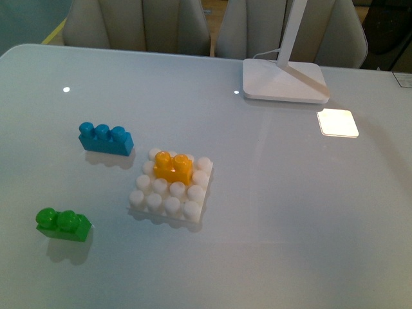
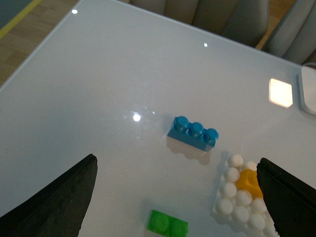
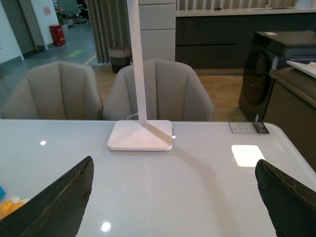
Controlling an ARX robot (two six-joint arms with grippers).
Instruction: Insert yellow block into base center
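the yellow block (image 1: pixel 174 167) sits on the base (image 1: pixel 171 205), toward its far side; left claw (image 2: pixel 177 197) and right claw (image 3: pixel 173 197) both gape wide, holding nothing.

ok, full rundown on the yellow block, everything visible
The yellow block is a small orange-yellow brick of glossy plastic with two round studs on top. It sits upright on the white studded base, in the plate's middle columns but toward the far rows, so white studs show on all sides. Only the base touches it; both grippers are open and clear of it.
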